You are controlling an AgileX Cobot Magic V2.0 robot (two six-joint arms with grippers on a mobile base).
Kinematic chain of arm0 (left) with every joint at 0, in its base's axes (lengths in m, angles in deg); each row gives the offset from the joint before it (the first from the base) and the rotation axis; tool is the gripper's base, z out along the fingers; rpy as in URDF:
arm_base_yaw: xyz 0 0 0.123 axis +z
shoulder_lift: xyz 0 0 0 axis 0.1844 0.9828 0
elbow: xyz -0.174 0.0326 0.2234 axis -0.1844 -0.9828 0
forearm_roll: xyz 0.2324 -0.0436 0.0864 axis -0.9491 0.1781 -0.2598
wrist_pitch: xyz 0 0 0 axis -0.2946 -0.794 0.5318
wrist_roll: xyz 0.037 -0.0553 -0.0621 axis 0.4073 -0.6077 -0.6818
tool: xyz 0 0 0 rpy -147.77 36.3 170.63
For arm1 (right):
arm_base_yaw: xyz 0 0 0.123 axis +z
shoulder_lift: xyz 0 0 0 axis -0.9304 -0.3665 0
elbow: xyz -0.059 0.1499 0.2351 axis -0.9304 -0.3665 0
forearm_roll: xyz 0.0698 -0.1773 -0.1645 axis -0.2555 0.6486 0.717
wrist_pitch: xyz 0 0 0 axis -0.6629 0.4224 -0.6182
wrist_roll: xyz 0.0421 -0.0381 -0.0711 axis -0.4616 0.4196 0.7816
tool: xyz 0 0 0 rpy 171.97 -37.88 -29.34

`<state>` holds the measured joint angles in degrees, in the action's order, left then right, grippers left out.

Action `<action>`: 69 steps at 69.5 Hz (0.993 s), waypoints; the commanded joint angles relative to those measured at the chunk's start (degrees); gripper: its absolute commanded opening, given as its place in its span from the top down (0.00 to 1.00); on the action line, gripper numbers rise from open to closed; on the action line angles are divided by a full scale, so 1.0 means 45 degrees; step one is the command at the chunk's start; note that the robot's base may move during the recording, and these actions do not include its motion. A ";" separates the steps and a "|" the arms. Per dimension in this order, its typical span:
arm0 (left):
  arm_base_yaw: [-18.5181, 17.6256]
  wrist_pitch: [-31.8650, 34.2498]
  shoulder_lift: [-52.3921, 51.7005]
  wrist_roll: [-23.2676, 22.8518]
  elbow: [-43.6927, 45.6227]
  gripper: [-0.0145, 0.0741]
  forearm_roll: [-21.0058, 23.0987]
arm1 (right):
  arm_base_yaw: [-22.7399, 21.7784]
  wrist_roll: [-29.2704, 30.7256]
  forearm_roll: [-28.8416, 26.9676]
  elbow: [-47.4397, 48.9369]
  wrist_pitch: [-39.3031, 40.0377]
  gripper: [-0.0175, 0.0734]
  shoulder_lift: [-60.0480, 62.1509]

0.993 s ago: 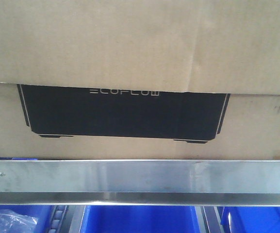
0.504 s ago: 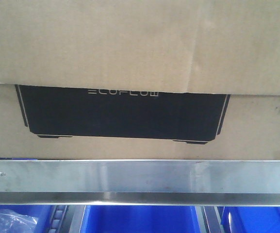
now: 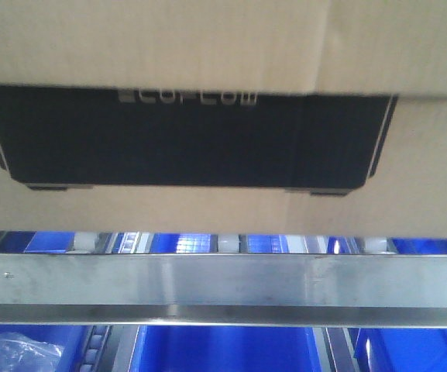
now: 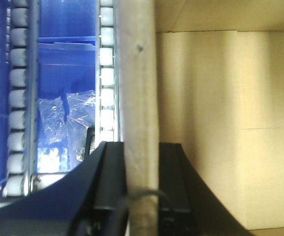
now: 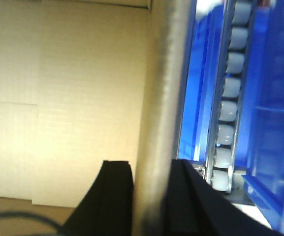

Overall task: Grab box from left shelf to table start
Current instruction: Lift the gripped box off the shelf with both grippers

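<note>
**Box position.** The box is located directly above the steel front rail of the left shelf. The black printed panel and the white "ECOFLOW" lettering are turned away from the shelf interior, toward the rail side. The lower edge of the box is seen just above the rail. White rollers are exposed in the narrow strip between the two. Whether the underside rests on these rollers cannot be determined. Blue bins are stowed below the rail, and a clear plastic bag is visible in the leftmost one.

**Left hand.** The fingers of the left hand are set apart. The side edge of the box is seen running through the gap between them. A plain cardboard face of the box lies on one side of this edge, just beside one finger. A row of rollers and a blue bin holding plastic bags lie on the other side. Contact between hand and box cannot be confirmed.

**Right hand.** The fingers of the right hand are likewise set apart, with the side edge of the box in the gap. The box's face lies on one side of this edge, near one finger, and rollers lie on the opposite side. Contact cannot be confirmed.
</note>
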<state>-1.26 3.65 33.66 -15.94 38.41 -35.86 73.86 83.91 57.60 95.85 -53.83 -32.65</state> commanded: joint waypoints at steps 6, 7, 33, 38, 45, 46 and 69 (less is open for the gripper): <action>-0.0054 0.0924 -0.1192 -0.0063 -0.0243 0.95 0.0426 | 0.0322 0.0132 0.0329 -0.0299 0.0183 0.74 0.1310; -0.0054 0.0924 -0.1258 -0.0063 -0.0345 0.95 0.0465 | 0.0369 0.0132 0.0329 -0.0413 0.0199 0.74 0.1379; -0.0054 0.2055 -0.3443 -0.0193 -0.4068 0.95 0.0543 | 0.0850 0.0038 0.0329 -0.4130 0.1055 0.74 0.3369; -0.0054 0.2248 -0.3931 -0.0193 -0.4715 0.95 0.0543 | 0.0850 0.0038 0.0329 -0.4721 0.1107 0.74 0.3698; -0.0054 0.2359 -0.4560 -0.0193 -0.5236 0.95 0.0543 | 0.0850 0.0038 0.0329 -0.5242 0.1205 0.74 0.4106; -0.0054 0.2393 -0.4628 -0.0193 -0.5287 0.95 0.0543 | 0.0850 0.0038 0.0329 -0.5275 0.1214 0.74 0.4191; -0.0054 0.2572 -0.5537 -0.0193 -0.4694 0.95 0.0543 | 0.0850 0.0038 0.0329 -0.4748 0.1429 0.74 0.5438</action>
<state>-1.26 8.76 10.78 -16.42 13.62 -33.42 78.00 82.81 56.97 70.82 -51.05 -10.40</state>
